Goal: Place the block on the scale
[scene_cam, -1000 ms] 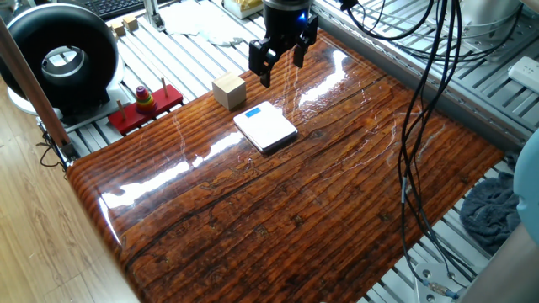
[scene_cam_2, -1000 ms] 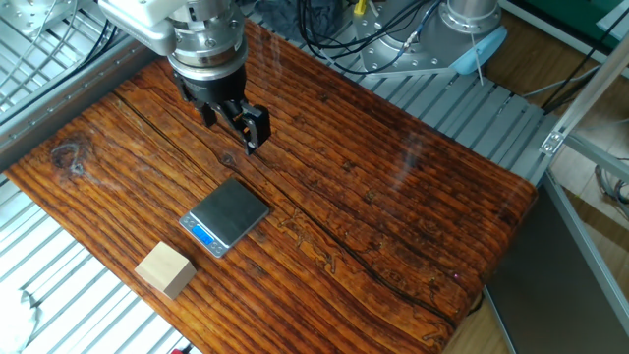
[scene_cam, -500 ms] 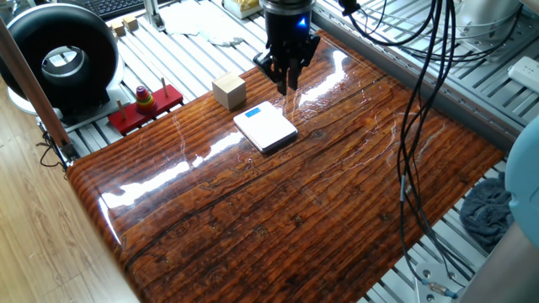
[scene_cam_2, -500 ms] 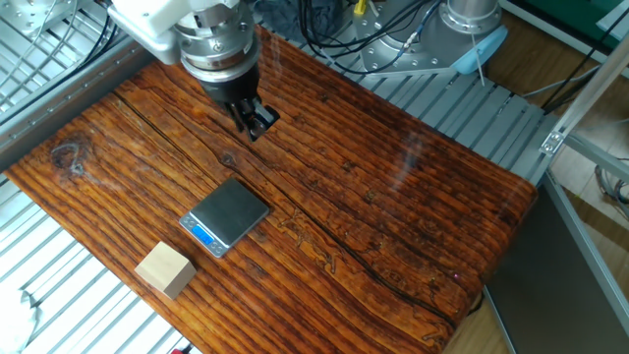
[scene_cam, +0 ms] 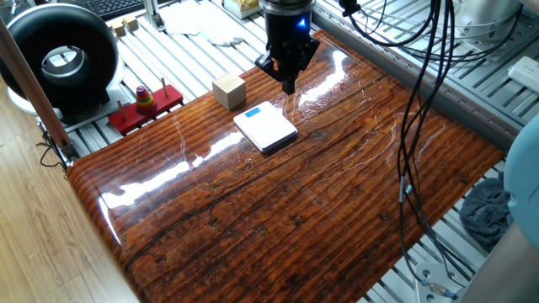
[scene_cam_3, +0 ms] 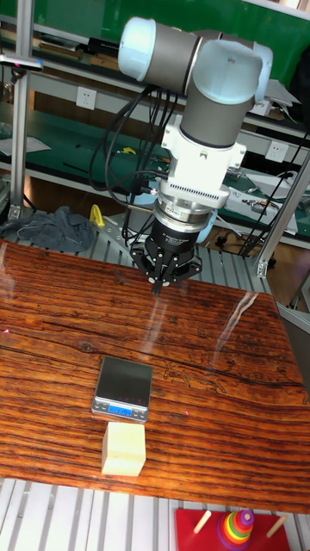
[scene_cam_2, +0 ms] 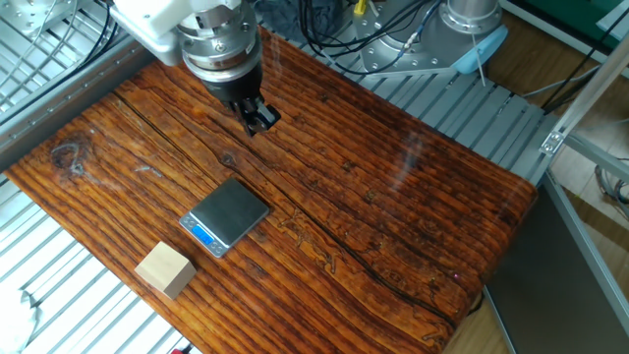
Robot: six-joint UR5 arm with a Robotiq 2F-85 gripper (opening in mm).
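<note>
The block point(scene_cam: 229, 90) is a pale wooden cube resting on the wooden table near its edge, a little apart from the scale's display end. The scale point(scene_cam: 265, 127) lies flat next to it, white with a blue display strip; it looks grey in the other fixed view point(scene_cam_2: 226, 215). My gripper point(scene_cam: 289, 84) hangs above the table beyond the scale, fingers shut together with nothing between them. In the tall fixed view the gripper point(scene_cam_3: 158, 286) is behind the scale point(scene_cam_3: 123, 388), and the block point(scene_cam_3: 124, 450) sits nearest the front edge. The other fixed view shows the gripper point(scene_cam_2: 260, 122) and the block point(scene_cam_2: 164, 269).
A red base with a coloured ring stacker point(scene_cam: 145, 105) and a black round device point(scene_cam: 59, 55) stand off the table past the block. Black cables point(scene_cam: 418, 126) hang over the table's right part. A grey cloth point(scene_cam: 488, 210) lies at the right.
The gripper's fingers have gone from open to shut on nothing. It shifted slightly to the right above the table. Block and scale have not moved.
</note>
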